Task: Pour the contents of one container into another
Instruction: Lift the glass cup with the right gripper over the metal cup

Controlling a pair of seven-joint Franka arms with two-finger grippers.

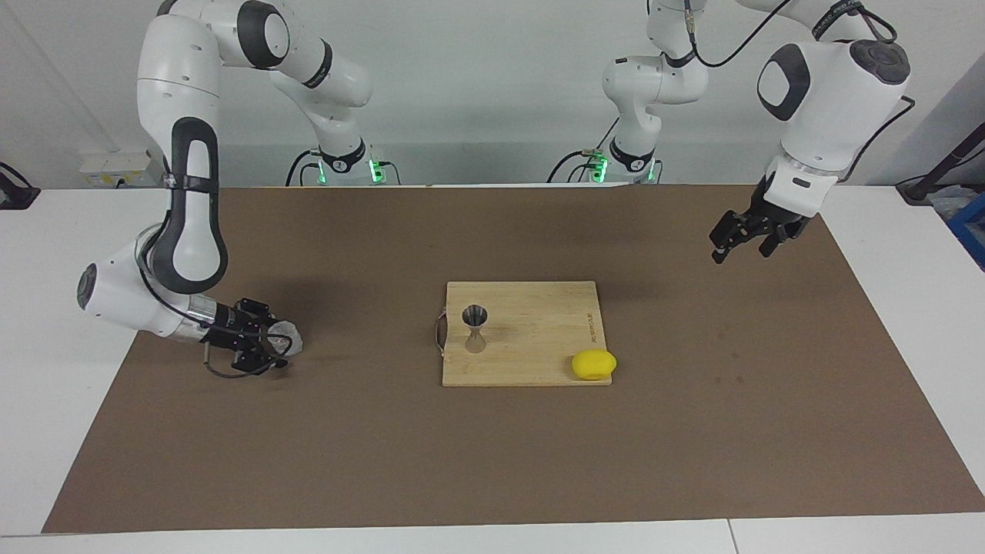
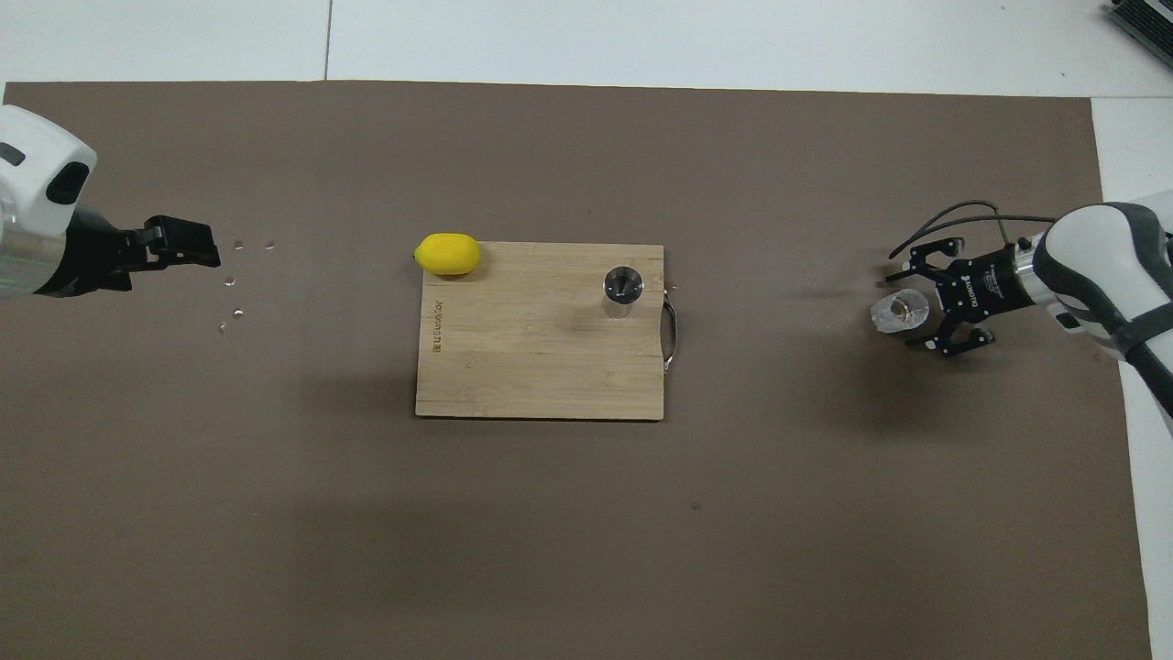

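Note:
The small clear glass cup point(image 1: 289, 333) point(image 2: 898, 312) stands on the brown mat at the right arm's end of the table. My right gripper point(image 1: 271, 345) point(image 2: 916, 310) is low at the mat and tilted, open, with one finger on each side of the cup. The steel hourglass jigger point(image 1: 475, 327) point(image 2: 623, 290) stands upright on the wooden cutting board point(image 1: 531, 362) point(image 2: 541, 367), near its handle edge. My left gripper point(image 1: 740, 242) point(image 2: 183, 247) hangs open and holds nothing, raised over the mat at the left arm's end.
A yellow lemon point(image 1: 593, 364) point(image 2: 447, 254) rests at the board's corner toward the left arm's end, farthest from the robots. Several small drops point(image 2: 234, 280) glint on the mat near the left gripper. The brown mat point(image 1: 492, 462) covers most of the table.

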